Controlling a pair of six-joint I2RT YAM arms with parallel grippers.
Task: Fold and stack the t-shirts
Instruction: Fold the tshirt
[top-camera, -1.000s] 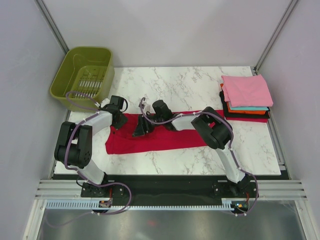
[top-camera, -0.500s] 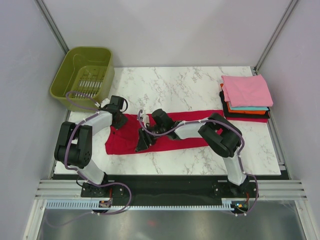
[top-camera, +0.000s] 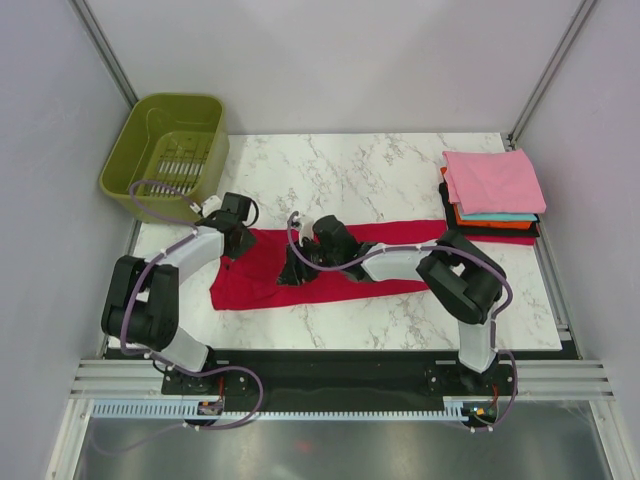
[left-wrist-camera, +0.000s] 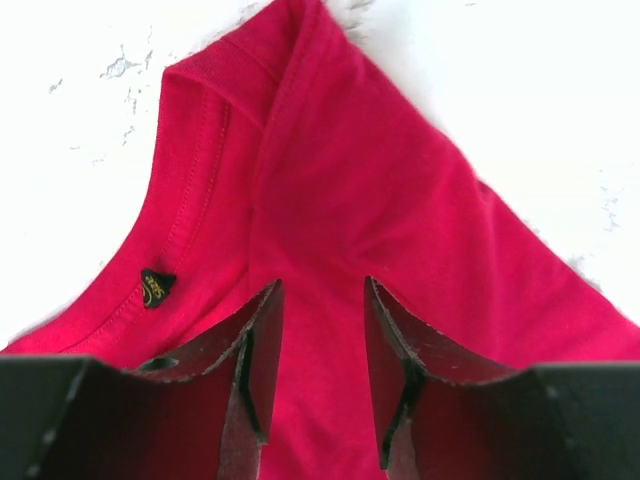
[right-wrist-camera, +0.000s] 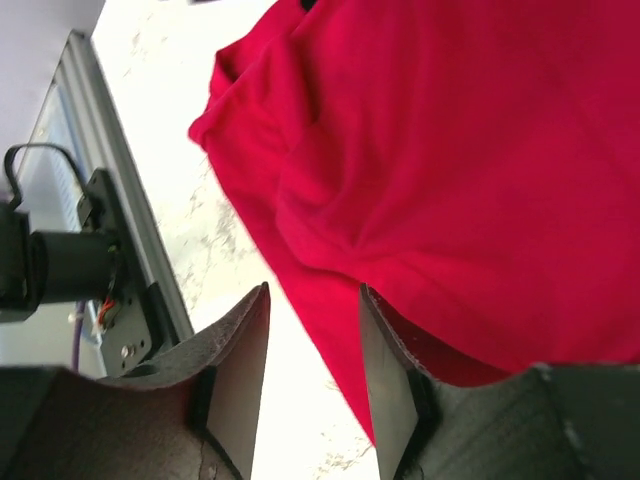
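Top external: right arm (top-camera: 400, 262) stretches leftward over t-shirt (top-camera: 250, 285).

The left arm (top-camera: 195, 250) and right arm (top-camera: 397, 263) have white shells, bulky black joints and thin purple cables (top-camera: 152, 184) looping alongside. Their fingers (left-wrist-camera: 258, 345) are black, wedge-shaped, scuffed inside.

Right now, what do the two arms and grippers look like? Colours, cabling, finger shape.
Both arms match: the left arm and right arm have white link shells between bulky black joint housings. A thin purple-grey cable loops loosely along each. The left gripper and right gripper are black, each with two flat, dark fingers tapering toward the tip. No markings are visible.
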